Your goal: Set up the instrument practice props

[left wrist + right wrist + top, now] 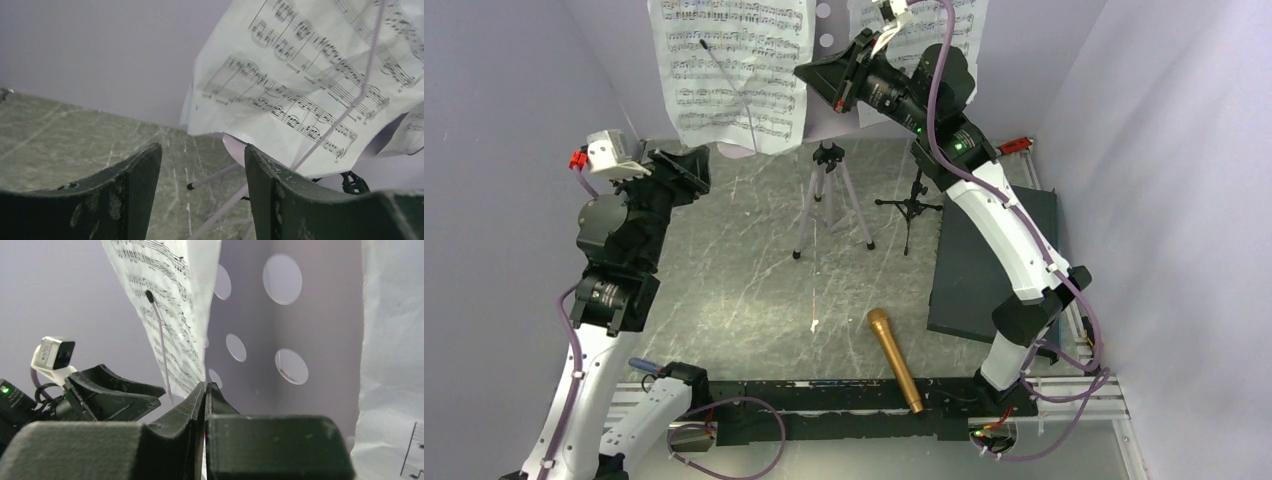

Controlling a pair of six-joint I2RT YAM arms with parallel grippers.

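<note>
The gold microphone [894, 358] is lying on the desk [724, 280] before the music stand [827, 160], head pointing toward it, nearer the right arm [1004, 230]. The right tool [205, 390] is pinching closed, and the left tool [202, 152] is gaping wide.

Props at the back and front of the table [724, 290].
One music sheet [729, 70] and a second sheet [967, 22] rest on the music stand [829, 195] at the back; the mic stand [911, 207] stands just right of it, the microphone [894, 358] lies in front, and the slab [989, 260] lies at the right.

Legible text: none. Printed staves and notes only, on left music sheet [729, 70], upper centre-left of frame, and right music sheet [392, 365], right edge. No words, numbers or brands readable.
</note>
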